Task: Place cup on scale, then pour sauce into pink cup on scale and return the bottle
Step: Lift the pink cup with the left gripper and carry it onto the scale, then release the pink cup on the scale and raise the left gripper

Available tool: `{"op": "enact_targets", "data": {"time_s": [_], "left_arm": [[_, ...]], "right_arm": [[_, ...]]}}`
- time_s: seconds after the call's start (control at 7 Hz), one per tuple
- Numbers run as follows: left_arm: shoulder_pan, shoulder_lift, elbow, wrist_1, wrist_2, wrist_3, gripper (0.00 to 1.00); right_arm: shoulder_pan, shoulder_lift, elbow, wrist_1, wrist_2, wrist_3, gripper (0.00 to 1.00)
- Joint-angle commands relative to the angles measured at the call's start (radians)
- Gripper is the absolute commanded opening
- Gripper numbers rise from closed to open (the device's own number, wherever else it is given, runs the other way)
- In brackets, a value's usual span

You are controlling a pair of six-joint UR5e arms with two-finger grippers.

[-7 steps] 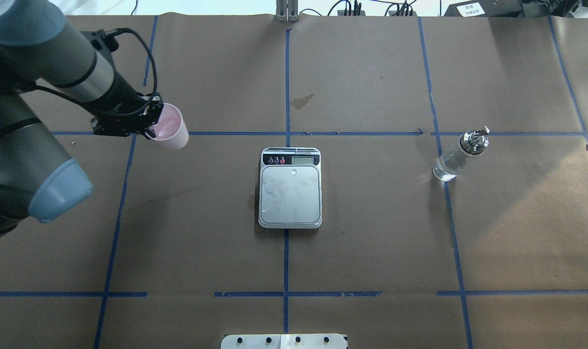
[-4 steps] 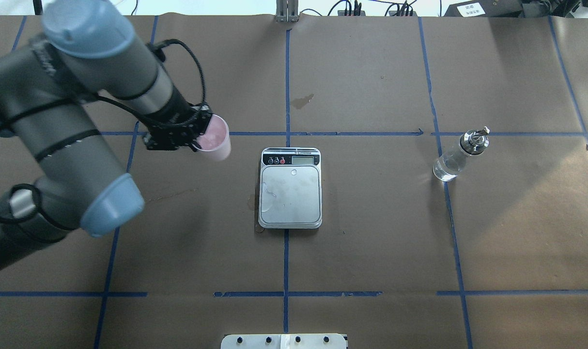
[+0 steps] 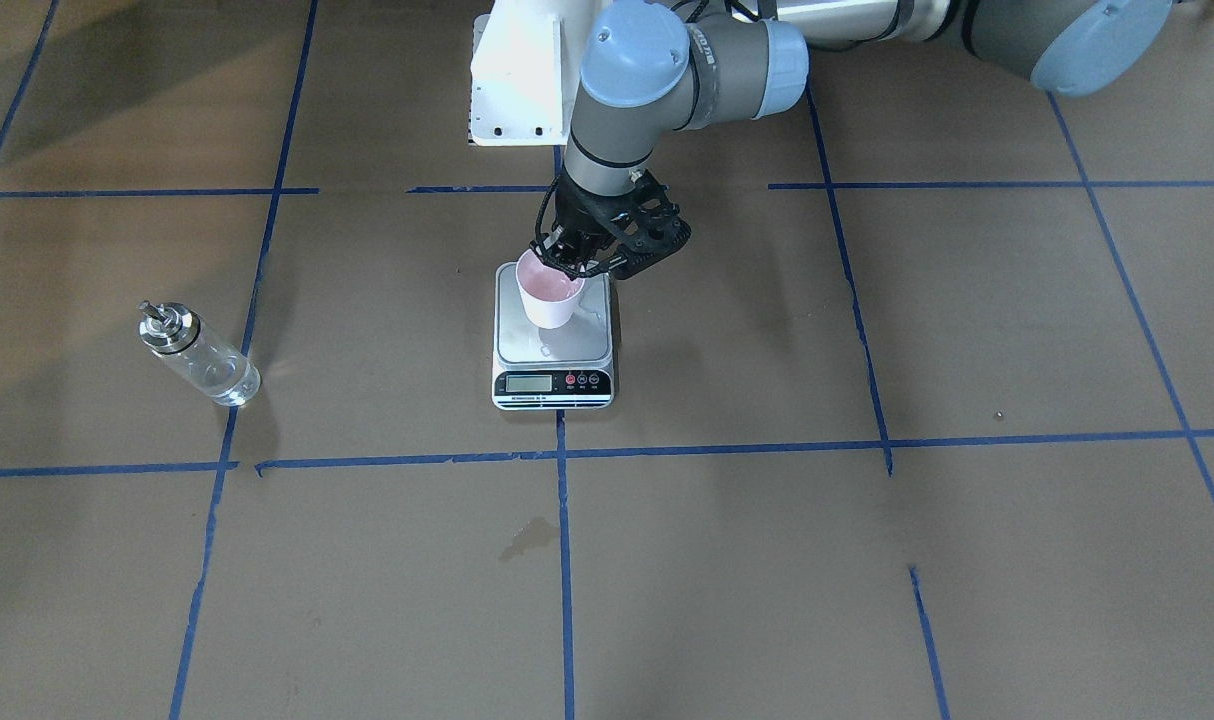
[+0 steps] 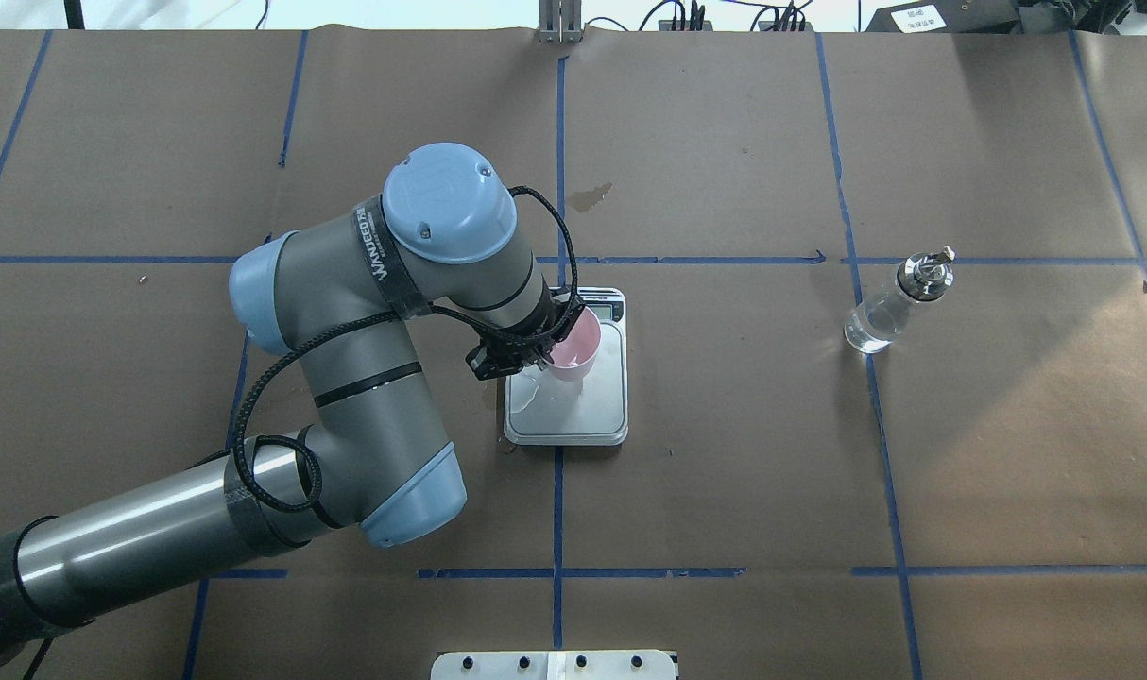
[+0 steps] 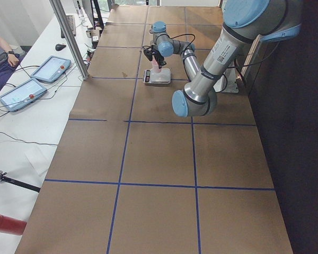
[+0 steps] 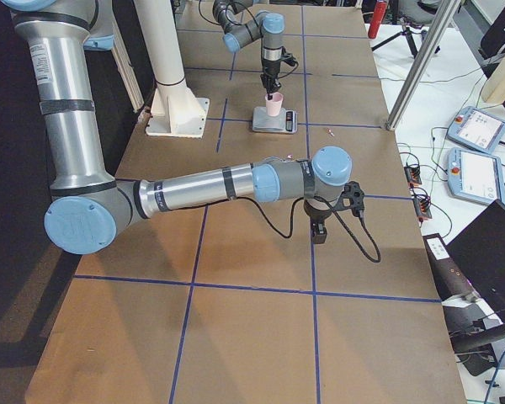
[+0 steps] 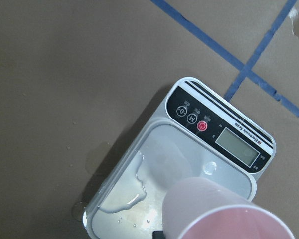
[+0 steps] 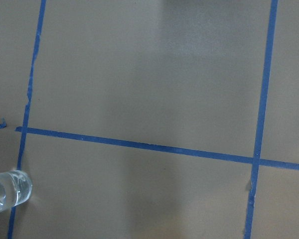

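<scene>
Where the left gripper [image 3: 570, 268] pinches its rim, the small pale pink tapered cup [image 3: 549, 295] hangs slightly tilted over the flat steel-plated white kitchen scale [image 3: 552, 383]; contact unclear. The small clear glass bottle with metal spout [image 3: 199, 358] stands well apart. Right gripper [image 6: 320, 236]: holding nothing; whether open or closed, can't tell.

**Scale side blocked, bottle side open**

We see the left arm [image 4: 366, 378] slanting across the table's [image 4: 1008, 425] left half. The left gripper [image 4: 543, 355] is clamped on the cup [image 4: 573, 342] over the scale [image 4: 592, 406], closing off that approach. The bottle [image 4: 881, 316] stands well apart, with open brown paper on every side.
</scene>
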Motion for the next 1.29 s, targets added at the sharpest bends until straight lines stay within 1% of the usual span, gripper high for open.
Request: {"op": "enact_targets", "data": {"time_s": [0.0, 0.14, 0.29, 0.43, 0.57, 0.71, 0.86, 1.0, 1.14], "left_arm": [[0.023, -0.002, 0.028, -0.013, 0.000, 0.004, 0.00], [0.025, -0.002, 0.028, -0.013, 0.000, 0.006, 0.00], [0.025, 0.004, 0.023, -0.013, 0.002, 0.018, 0.65], [0.023, 0.006, 0.006, -0.008, 0.003, 0.060, 1.00], [0.019, 0.006, -0.020, -0.005, 0.002, 0.064, 1.00], [-0.006, 0.009, -0.064, 0.013, -0.010, 0.082, 1.00], [-0.050, 0.013, -0.136, 0.080, -0.022, 0.125, 1.00], [-0.114, 0.013, -0.185, 0.142, -0.094, 0.192, 1.00], [-0.192, 0.015, -0.202, 0.168, -0.127, 0.243, 1.00]], "right_arm": [[0.000, 0.005, 0.004, 0.000, 0.001, 0.020, 1.00], [0.000, 0.005, 0.002, 0.000, 0.001, 0.023, 1.00], [0.000, 0.005, 0.005, 0.000, 0.003, 0.037, 1.00], [0.000, 0.006, 0.012, 0.000, 0.003, 0.037, 1.00], [0.000, 0.006, 0.018, 0.000, 0.004, 0.039, 1.00], [0.000, 0.008, 0.053, -0.005, 0.004, 0.058, 1.00], [0.000, 0.000, 0.129, -0.011, 0.004, 0.166, 1.00], [-0.015, -0.038, 0.244, -0.017, 0.003, 0.277, 1.00], [-0.079, -0.084, 0.386, -0.033, -0.009, 0.405, 1.00]]}}
